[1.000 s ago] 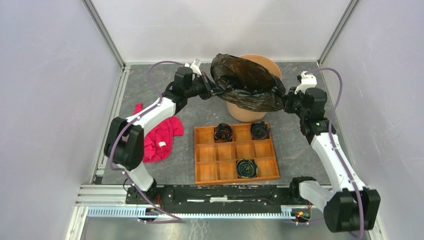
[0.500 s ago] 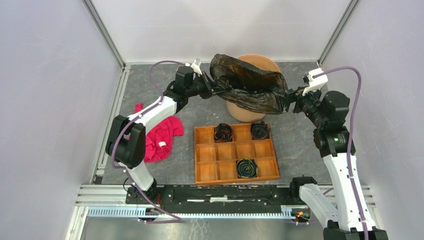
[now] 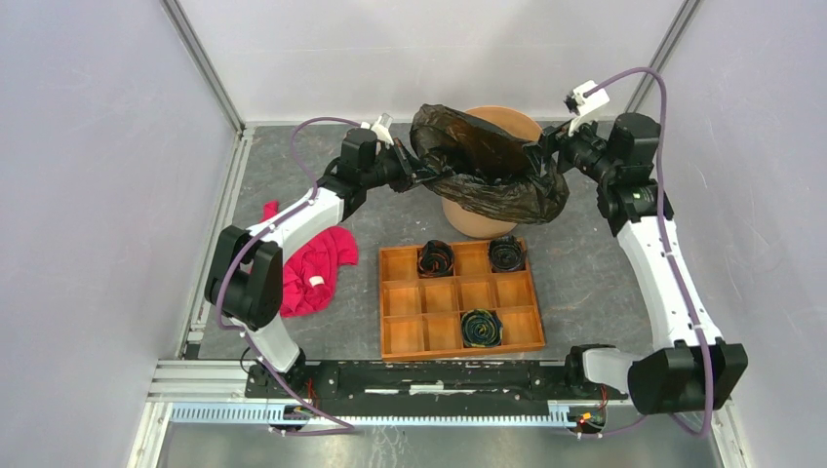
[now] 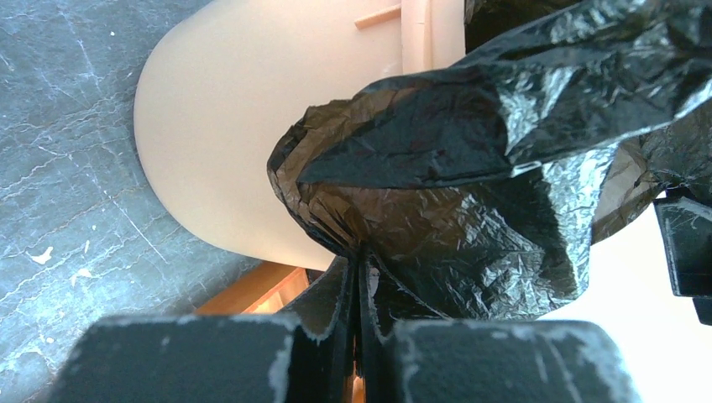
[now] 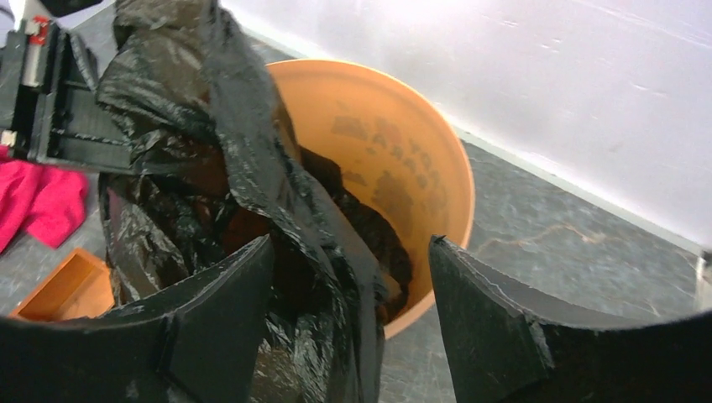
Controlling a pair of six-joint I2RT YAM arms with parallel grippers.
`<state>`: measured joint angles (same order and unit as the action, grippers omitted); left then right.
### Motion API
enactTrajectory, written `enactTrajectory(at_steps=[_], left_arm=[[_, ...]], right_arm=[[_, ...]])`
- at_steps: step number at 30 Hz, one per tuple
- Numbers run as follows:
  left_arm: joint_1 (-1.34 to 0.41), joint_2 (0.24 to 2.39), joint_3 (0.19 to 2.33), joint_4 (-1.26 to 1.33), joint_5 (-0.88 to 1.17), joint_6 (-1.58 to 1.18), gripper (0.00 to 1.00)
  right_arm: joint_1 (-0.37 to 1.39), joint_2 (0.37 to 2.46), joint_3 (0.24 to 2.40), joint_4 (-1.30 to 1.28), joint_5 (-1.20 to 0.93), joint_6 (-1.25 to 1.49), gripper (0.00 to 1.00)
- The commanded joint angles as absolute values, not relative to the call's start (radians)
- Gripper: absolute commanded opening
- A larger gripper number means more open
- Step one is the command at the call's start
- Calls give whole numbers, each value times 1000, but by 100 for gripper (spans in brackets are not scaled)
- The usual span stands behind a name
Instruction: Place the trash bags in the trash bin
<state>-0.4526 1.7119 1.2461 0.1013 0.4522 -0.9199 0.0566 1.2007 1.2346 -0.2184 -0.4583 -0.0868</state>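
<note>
Surrounding the grey, perhaps slate-patterned table [image 3: 585, 283] and trash bin [image 3: 468, 222] stand pale walls [image 3: 439, 49].

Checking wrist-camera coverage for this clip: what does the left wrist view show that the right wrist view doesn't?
Only the left wrist: a close-up of the left gripper pinched shut on a fold of the trash bag, against the outer wall of the trash bin. Only the right wrist: the right gripper with jaws wide apart at the bin's mouth, the bin's inside with film hanging in, and the red cloth. Both: black bag draped on the orange bin, and grey tabletop.
</note>
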Motion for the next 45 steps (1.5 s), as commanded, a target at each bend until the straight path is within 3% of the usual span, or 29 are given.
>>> enactTrajectory(at_steps=[1,5,7,9,11,13,17,26,37,42,45], left_arm=[[-449,1669,1272,123,472,-936,9],[-448,1670,1268,123,480,-936,9],[-448,1670,1267,123,480,-936,8],[-448,1667,1268,123,480,-936,8],[-448,1667,1270,122,477,-936,8],[-448,1669,1275,120,475,-936,8],[-448,1679,1283,119,470,-937,8],[-454,1713,1321,118,463,-933,8],[-456,1782,1322,101,445,-895,7],[-454,1778,1314,73,406,-859,7],[-454,1753,1328,34,385,-820,13]], right_arm=[[57,1230,1260,-130,-607,-135,74],[55,1259,1259,-103,-604,-135,74],[56,1286,1270,-91,-591,-118,67],[57,1310,1279,-70,-555,-85,52],[55,1326,1275,-31,-479,-39,28],[56,1332,1262,7,-362,23,10],[39,1367,1240,126,-245,116,0],[-23,1612,1405,112,-351,57,1],[-79,1759,1426,162,-471,20,15],[-81,1803,1471,108,-544,89,35],[-81,1785,1500,23,-546,130,54]])
